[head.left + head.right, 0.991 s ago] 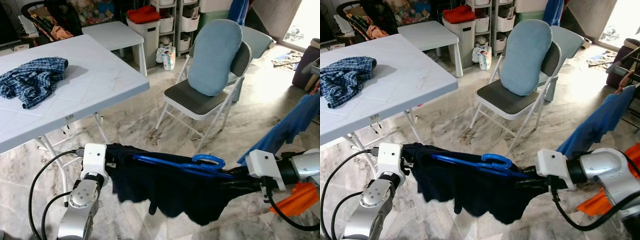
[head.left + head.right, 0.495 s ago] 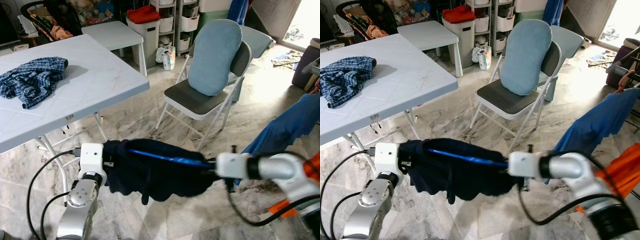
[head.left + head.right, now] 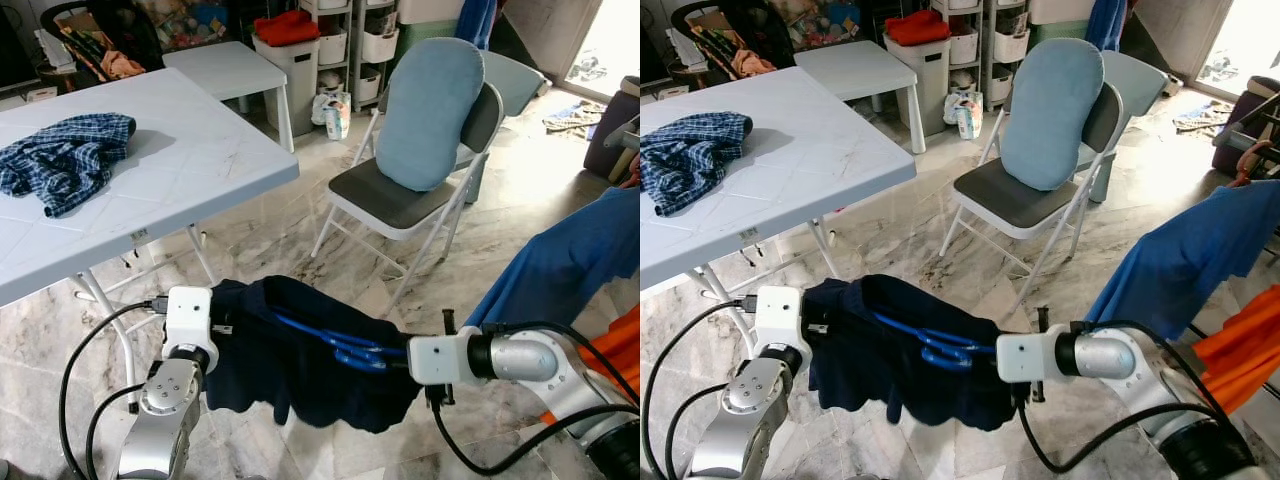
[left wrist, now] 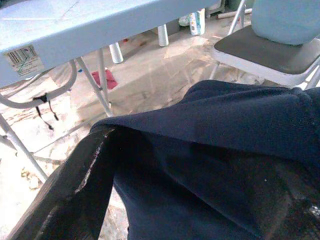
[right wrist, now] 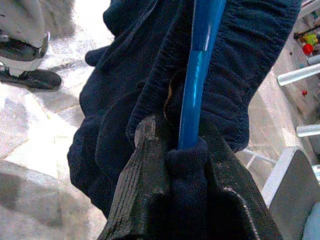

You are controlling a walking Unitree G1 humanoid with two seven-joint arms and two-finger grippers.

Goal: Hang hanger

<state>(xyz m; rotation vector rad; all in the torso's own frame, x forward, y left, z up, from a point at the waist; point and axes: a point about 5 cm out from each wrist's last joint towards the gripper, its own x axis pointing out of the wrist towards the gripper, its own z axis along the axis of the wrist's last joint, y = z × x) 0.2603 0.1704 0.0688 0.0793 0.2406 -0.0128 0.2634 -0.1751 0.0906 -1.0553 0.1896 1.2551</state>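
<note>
The right gripper [image 5: 182, 165], fingers clenched on the blue hanger [image 3: 345, 348] and navy garment [image 3: 300, 360], is drawing inward toward the left gripper [image 4: 95, 150], slackening the garment, still unhung above the floor; left fingers' state unclear

A white folding table [image 3: 190, 150] stood beyond the left gripper [image 3: 222, 322], a crumpled plaid shirt [image 3: 62, 160] lying on it. A folding chair [image 3: 400, 205] stood on the marble floor [image 3: 270, 240].

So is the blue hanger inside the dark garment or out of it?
Mostly inside: the blue hanger runs through the dark garment, which drapes over it, between the left end effector and right end effector.
</note>
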